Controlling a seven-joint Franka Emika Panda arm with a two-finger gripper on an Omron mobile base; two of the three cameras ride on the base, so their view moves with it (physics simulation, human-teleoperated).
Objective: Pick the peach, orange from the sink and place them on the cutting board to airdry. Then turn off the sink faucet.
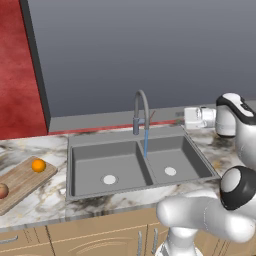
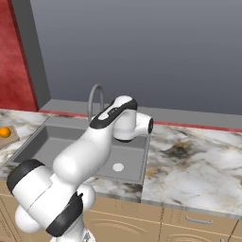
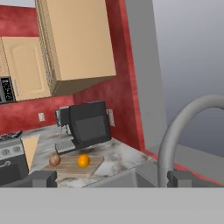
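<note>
Bright orange (image 1: pixel 38 165) and reddish-tan peach (image 1: pixel 2 190) on striped light-brown cutting board (image 1: pixel 22 181); grey sink (image 1: pixel 135 167); white-and-brown marbled counter (image 1: pixel 42 202).

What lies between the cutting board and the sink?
Just bare marbled counter separates the cutting board from the sink, in the left base view.

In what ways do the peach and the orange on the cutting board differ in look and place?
The orange is uniform bright orange; the peach is duller, reddish and tan. In the left base view the orange lies farther back on the cutting board, the peach nearer the front, cut by the picture's edge. Both are small, round and about equal in size.
</note>
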